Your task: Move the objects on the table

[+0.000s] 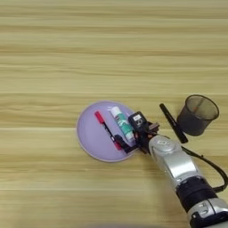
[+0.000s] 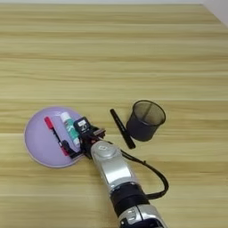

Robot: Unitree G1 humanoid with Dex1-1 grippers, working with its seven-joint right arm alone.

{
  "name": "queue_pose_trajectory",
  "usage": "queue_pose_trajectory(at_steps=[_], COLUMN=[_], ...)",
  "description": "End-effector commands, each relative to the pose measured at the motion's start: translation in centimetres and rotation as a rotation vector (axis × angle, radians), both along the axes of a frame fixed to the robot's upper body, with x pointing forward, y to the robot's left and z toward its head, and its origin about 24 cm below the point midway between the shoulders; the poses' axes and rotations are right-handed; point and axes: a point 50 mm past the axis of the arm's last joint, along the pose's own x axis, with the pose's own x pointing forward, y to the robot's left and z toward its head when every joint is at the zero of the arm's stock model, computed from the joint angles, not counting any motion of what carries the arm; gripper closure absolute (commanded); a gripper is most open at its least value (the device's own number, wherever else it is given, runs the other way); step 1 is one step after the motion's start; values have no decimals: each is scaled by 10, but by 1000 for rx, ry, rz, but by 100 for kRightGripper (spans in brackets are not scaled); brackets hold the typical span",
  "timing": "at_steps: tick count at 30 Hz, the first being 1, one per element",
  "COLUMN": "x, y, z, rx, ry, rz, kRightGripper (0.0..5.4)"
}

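A round lilac plate (image 1: 89,129) lies on the table (image 1: 89,53) at centre. On it rest a thin red pen (image 1: 106,129) and, to its right, a white-and-green glue stick (image 1: 120,120), both pointing diagonally. My right gripper (image 1: 129,132) reaches over the plate's right rim, open, with one black finger on each side of the glue stick's near end. Its lower finger (image 1: 122,144) sits by the red pen's near tip. A slim black marker (image 1: 173,122) lies on the wood right of the plate, next to the black wire-mesh pen cup (image 1: 198,115), which stands upright.
My silver forearm (image 2: 111,169) comes in from the bottom edge, with a black cable (image 2: 153,171) looping off its right side towards the marker. Bare planks stretch across the far half of the table and to the plate's left.
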Motion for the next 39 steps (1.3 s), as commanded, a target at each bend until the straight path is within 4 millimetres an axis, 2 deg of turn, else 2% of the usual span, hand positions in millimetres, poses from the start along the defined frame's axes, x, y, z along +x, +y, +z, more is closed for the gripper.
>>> queue_pose_trajectory(at_steps=[1, 4, 10, 17, 18, 30, 39], x=[20, 20, 22, 24, 24, 21, 19], y=[3, 3, -1, -2, -2, -1, -1], z=[26, 26, 27, 28, 28, 23, 22], rx=[3, 0, -51, -109, -110, -120, -128], ry=[-126, -123, -159, -217, -217, -193, -184], rz=[21, 23, 21, 42, 44, 74, 96], kRightGripper=[5, 5, 67, 4, 25, 115, 227])
